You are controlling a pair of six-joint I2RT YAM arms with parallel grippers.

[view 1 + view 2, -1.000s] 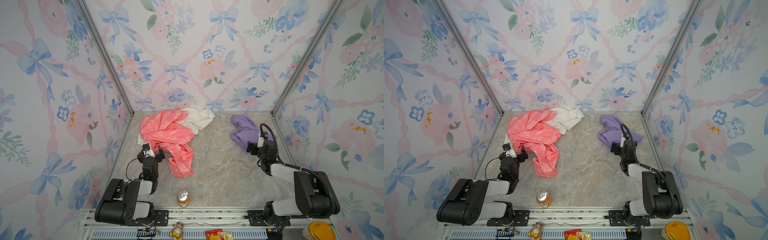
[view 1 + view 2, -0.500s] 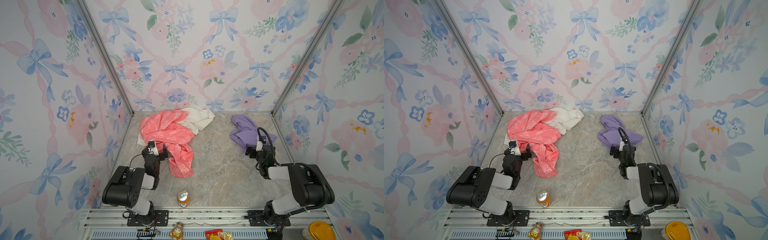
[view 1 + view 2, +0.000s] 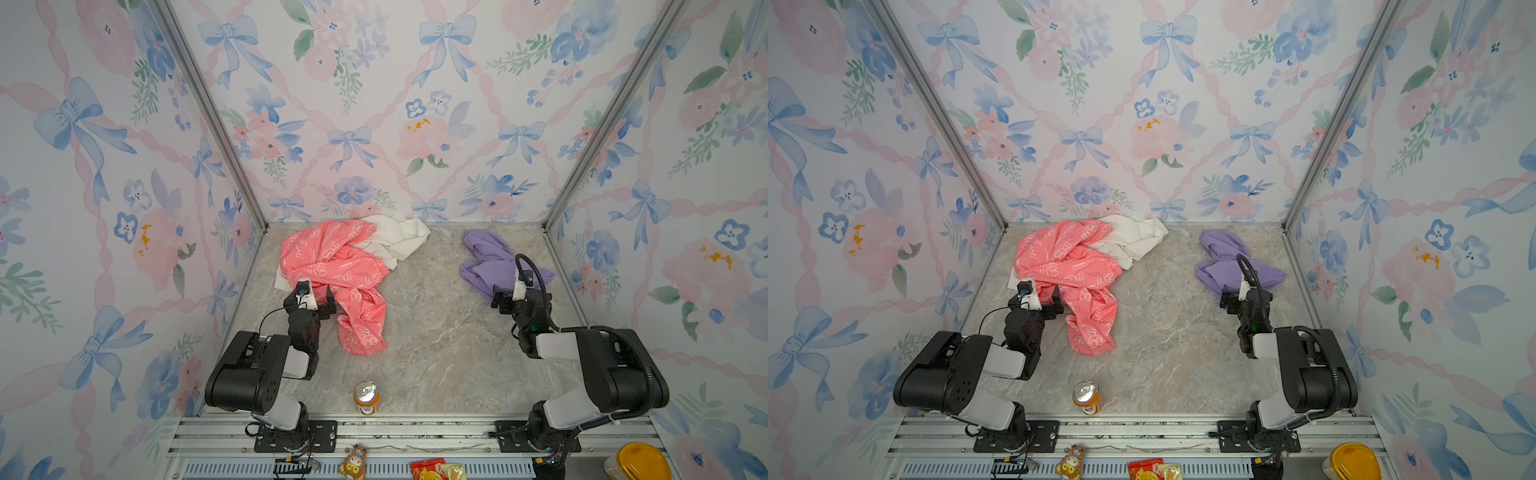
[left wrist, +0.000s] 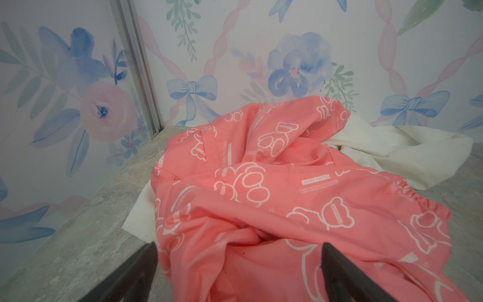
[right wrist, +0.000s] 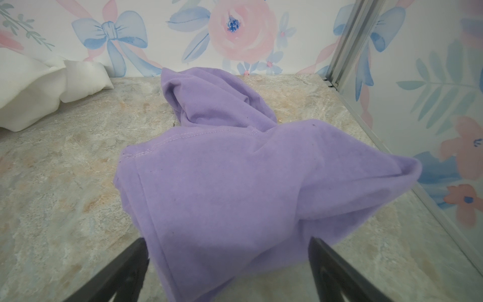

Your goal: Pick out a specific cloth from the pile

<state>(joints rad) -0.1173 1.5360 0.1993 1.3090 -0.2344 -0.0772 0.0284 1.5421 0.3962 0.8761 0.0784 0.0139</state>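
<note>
- A marbled stone table (image 3: 436,345) sits boxed in by three walls papered with bows and flowers.
- Nearest, on the table's front edge, stands one orange drink can (image 3: 366,397); in front of it, on the rail, lie a small toy figure (image 3: 352,461), two snack packets (image 3: 432,469) and a yellow lid (image 3: 638,461).
- Two arms follow. The left gripper (image 4: 235,272) is spread wide, its fingers either side of a fold of coral-pink cloth, not closed on it.
- The right gripper (image 5: 227,264) is likewise spread wide, holding nothing; the cloth's near edge lies between its fingers.
- Three cloths in all: the pile (image 3: 345,262) at the far left is the coral-pink cloth (image 3: 332,266) over a cream-white cloth (image 3: 399,239).
- The cloth (image 3: 494,262), plain lavender, lies on its own at the far right, well apart from the pile.
- Only the left wrist view shows the bear outlines and "LUCKY CATTLE" lettering; only the right wrist view shows the lavender hem's stitching (image 5: 188,137). The can and the clutter appear only in both top views.
</note>
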